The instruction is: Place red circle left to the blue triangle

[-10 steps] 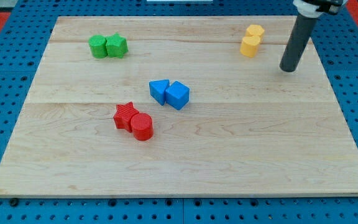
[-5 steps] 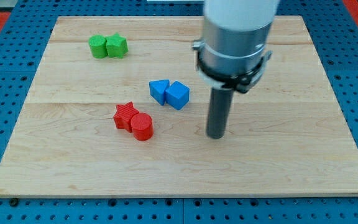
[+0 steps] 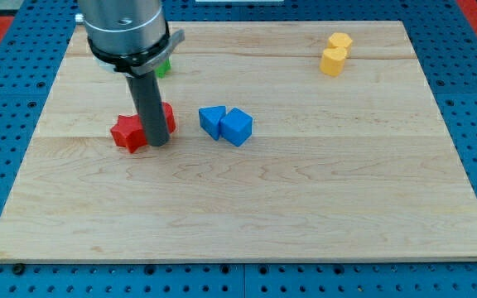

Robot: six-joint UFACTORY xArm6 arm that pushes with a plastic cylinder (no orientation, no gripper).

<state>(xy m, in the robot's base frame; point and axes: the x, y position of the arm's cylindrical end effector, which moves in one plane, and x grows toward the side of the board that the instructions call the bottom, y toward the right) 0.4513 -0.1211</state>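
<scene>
The red circle (image 3: 168,117) lies left of centre, mostly hidden behind my rod, with only its right edge showing. It is a short gap to the left of the two touching blue blocks: a triangle-like one (image 3: 212,121) and a cube-like one (image 3: 238,127). The red star (image 3: 127,132) lies just left of the rod. My tip (image 3: 157,144) rests on the board between the red star and the red circle, touching or nearly touching both.
Two yellow blocks (image 3: 334,55) sit together at the view's top right. A sliver of a green block (image 3: 164,68) shows beside the arm's body at the top left; the rest is hidden. The wooden board (image 3: 305,207) lies on a blue pegboard.
My tip swept from the top right through the middle to the left side. The red star and red circle shifted up and left, and the circle now lies level with the blue blocks.
</scene>
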